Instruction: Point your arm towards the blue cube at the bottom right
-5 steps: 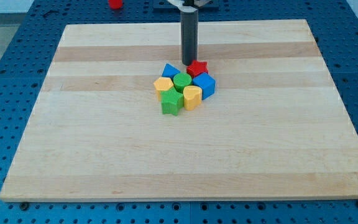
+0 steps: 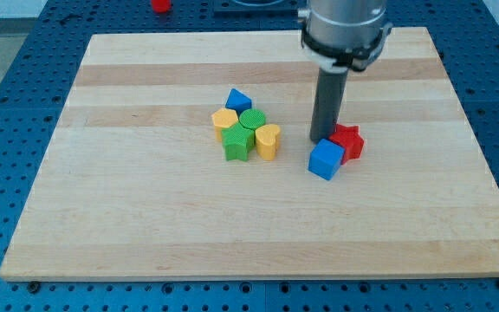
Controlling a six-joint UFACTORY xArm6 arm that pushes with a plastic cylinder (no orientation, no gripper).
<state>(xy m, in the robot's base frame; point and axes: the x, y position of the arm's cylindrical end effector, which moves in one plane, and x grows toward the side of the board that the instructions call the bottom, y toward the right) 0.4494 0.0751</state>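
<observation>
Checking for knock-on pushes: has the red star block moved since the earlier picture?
Yes. The red star went rightward and down, away from the unmoved yellow heart.
</observation>
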